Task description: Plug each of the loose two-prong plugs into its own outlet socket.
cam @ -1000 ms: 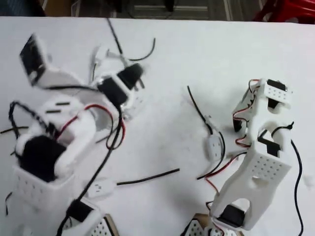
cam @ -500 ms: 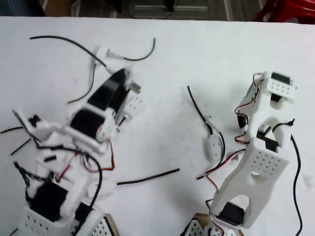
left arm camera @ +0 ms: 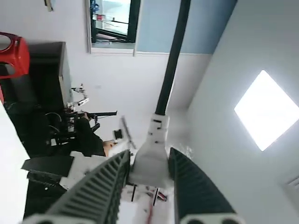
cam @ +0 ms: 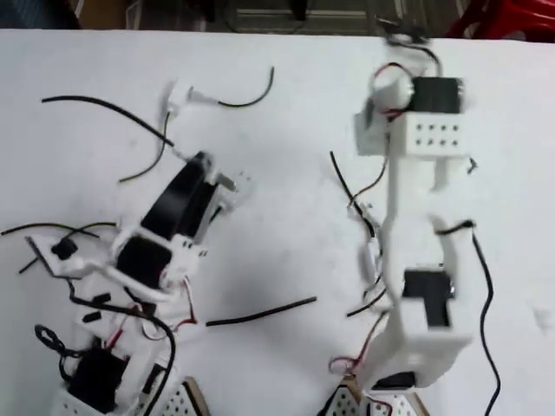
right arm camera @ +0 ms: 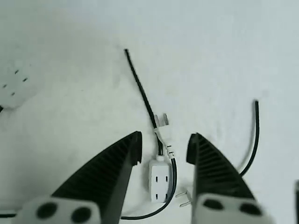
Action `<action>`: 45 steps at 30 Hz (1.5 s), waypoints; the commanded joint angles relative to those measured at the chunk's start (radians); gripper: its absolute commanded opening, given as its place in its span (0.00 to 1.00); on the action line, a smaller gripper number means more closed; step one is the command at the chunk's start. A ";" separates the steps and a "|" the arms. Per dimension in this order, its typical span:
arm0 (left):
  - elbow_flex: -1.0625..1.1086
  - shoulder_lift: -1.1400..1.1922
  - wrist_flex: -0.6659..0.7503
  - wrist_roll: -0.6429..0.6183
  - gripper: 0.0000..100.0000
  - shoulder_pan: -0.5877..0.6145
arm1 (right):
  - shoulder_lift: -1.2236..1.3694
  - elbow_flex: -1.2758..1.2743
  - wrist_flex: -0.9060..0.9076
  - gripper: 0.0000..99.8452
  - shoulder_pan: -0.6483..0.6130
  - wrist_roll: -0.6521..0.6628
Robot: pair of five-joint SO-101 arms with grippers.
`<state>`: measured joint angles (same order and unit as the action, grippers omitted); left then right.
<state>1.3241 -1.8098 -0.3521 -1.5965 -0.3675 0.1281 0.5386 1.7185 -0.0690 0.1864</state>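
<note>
The left arm (cam: 165,225) is reaching from the near left corner across the tabletop (cam: 295,104), with its wrist turned so that its camera is looking up into the room. The left gripper (left arm camera: 149,156) is clamping a white plug (left arm camera: 156,133) between both ribbed fingers, and the plug's black cord (left arm camera: 174,56) is running straight away from the fingertips. The plug's prongs are sitting hidden down between the fingers.

The right arm (cam: 416,199) is stretching from the near edge toward the far side. It is showing blurred in the high view and is covering part of the outlet socket (cam: 370,258) beneath it. The right gripper (right arm camera: 163,142) is hanging over that outlet socket (right arm camera: 159,181) with its fingers spread apart and nothing between them. The socket is lying flat, with two pairs of slots facing up. A second plug (right arm camera: 161,120) is lying just beyond it on a thin cord. A pair of metal prongs (right arm camera: 185,199) is poking out beside the socket, their body lying hidden behind a finger. A second socket (right arm camera: 13,88) is showing faintly, cut off at the edge.

A loose plug (cam: 180,94) is lying near the far left of the tabletop.
</note>
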 commanded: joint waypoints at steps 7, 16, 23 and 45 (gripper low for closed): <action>-0.005 -0.013 0.029 -0.005 0.06 -0.004 | -0.568 -0.252 0.005 0.09 -0.262 0.422; -0.002 -0.013 0.029 -0.005 0.03 -0.004 | -0.743 -0.282 0.001 0.02 -0.564 0.354; -0.003 -0.013 0.029 -0.005 0.03 0.004 | -0.608 -0.155 -0.001 0.02 -0.737 0.109; -0.003 -0.013 0.029 -0.005 0.03 0.018 | -0.180 0.377 -0.001 0.02 -0.638 0.089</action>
<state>1.3257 -1.8251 -0.3276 -1.5965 -0.3307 -0.0652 0.8500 1.7261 -0.7104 0.2846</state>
